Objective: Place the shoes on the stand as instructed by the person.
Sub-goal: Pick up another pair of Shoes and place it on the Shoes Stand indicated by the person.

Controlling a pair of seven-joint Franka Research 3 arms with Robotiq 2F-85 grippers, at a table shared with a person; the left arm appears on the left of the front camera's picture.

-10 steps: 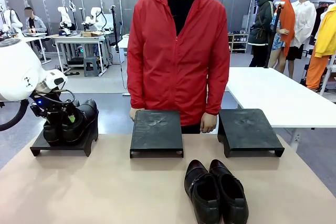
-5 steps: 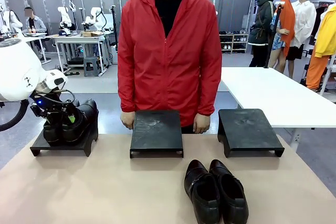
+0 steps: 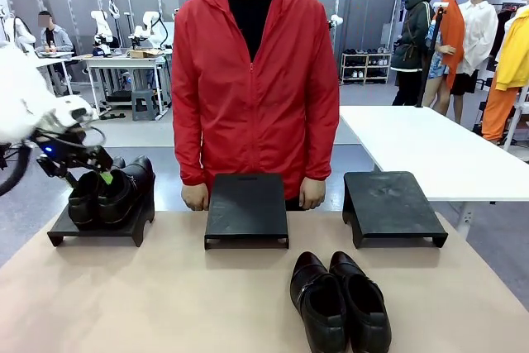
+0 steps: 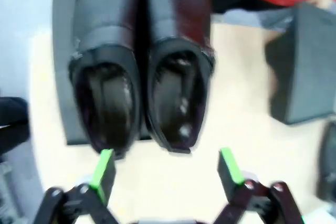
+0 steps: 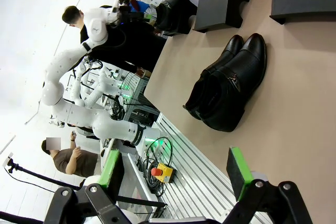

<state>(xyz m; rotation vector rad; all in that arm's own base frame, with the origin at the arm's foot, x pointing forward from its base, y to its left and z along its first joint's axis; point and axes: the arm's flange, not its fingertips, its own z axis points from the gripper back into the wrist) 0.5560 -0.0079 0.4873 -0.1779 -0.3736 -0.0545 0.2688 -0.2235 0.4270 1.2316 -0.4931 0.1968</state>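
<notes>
Risen clear of the 2 shoes (image 3: pixel 111 192), left arm (image 3: pixel 21 101) holds jaws spread.

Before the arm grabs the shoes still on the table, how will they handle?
The pair looks glossy, so a grip may slip. Its uppers hold their shape, so they are probably fairly stiff. The two shoes lie side by side, perhaps unattached; pinching only one might leave the other behind.

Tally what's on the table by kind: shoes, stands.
Shoes: 4 (stand pair, table pair)
Stands: 3 (left stand, middle stand, right stand)
Total: 7
</notes>
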